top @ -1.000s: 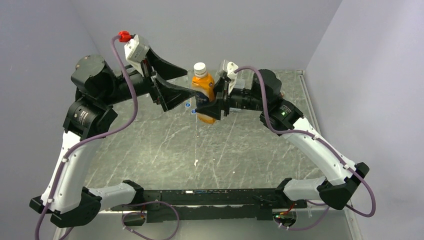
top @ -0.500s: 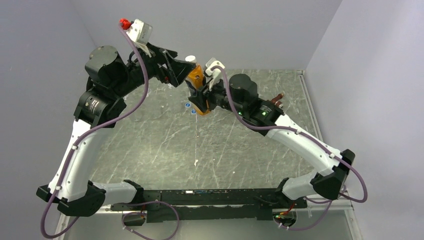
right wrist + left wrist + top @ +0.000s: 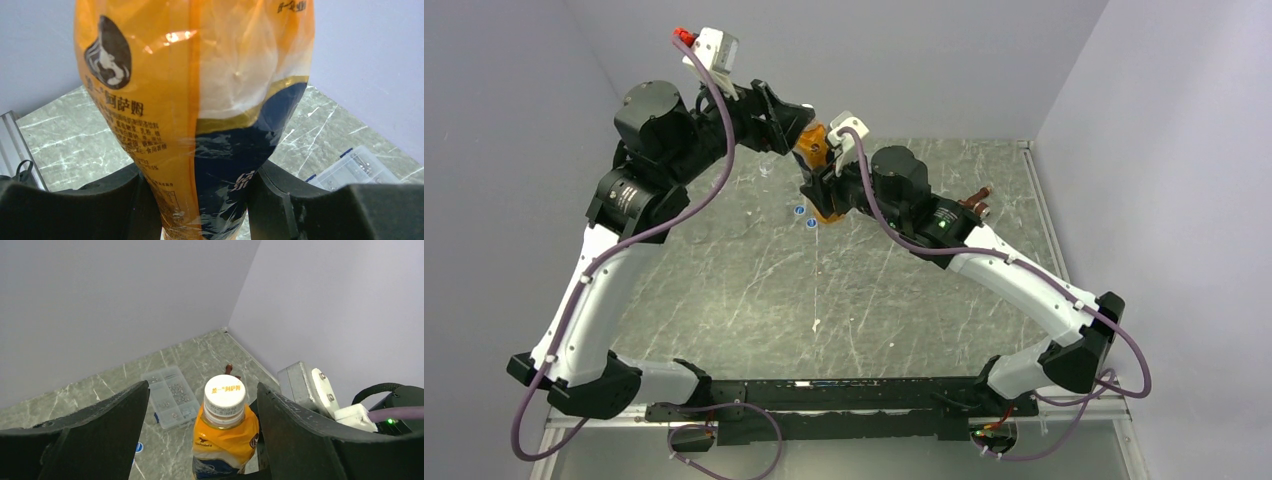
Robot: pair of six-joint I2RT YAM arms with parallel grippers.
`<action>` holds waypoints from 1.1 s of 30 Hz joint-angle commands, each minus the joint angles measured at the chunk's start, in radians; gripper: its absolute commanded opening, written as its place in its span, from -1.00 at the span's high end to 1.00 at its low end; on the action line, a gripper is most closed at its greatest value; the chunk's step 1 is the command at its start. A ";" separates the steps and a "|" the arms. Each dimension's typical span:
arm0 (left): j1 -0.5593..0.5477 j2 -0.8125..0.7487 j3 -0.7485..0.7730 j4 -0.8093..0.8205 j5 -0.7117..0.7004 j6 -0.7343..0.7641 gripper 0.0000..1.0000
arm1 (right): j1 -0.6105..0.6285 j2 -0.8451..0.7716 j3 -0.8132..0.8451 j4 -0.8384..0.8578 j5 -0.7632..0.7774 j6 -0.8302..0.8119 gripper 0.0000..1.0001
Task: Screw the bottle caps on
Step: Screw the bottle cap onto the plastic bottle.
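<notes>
A: From above, where is the work?

B: At the far middle of the grey marbled surface [image 3: 844,300]. The right gripper [image 3: 824,192] has the orange plastic drink bottle with a dark blue label band [image 3: 813,150] by its lower body, and the bottle leans a little. I cannot tell whether its base rests on the surface. The left gripper [image 3: 794,125] sits at the bottle's top. Two small round blue plastic caps [image 3: 799,210] lie just beside the base.

A: And the left wrist camera?

B: A white round screw cap [image 3: 225,391] printed in orange sits on the neck. The left jaws stand wide apart, one on either side of it, touching nothing. Beyond lies a flat clear plastic box [image 3: 172,396] of small parts.

A: Right wrist?

B: The label fills the view. The right jaws are closed against the blue band from both sides, gripping the bottle.

A: So which step is this?

B: I'd judge it's the tightening of this cap. The bottle is steadied and the left gripper is lined up but not gripping. How far the cap is threaded can't be seen.

A: Next?

B: Probably close the left jaws squarely on the cap's rim and turn the wrist. The right should hold firmly enough that the soft, slippery body neither spins nor buckles.
</notes>
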 commanded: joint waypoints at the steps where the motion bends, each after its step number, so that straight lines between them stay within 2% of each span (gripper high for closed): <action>1: -0.020 0.017 0.042 0.013 -0.032 0.012 -0.65 | 0.010 0.014 0.060 0.047 0.029 -0.008 1.00; 24: -0.041 0.065 0.067 -0.002 0.005 0.010 -0.04 | 0.015 0.035 0.083 0.015 0.025 -0.023 1.00; 29: -0.041 0.058 0.053 -0.002 0.022 0.012 0.33 | 0.015 0.033 0.082 0.011 0.010 -0.025 1.00; 33: -0.041 0.051 0.042 -0.011 0.053 0.016 0.62 | 0.012 0.025 0.091 -0.004 -0.059 -0.044 1.00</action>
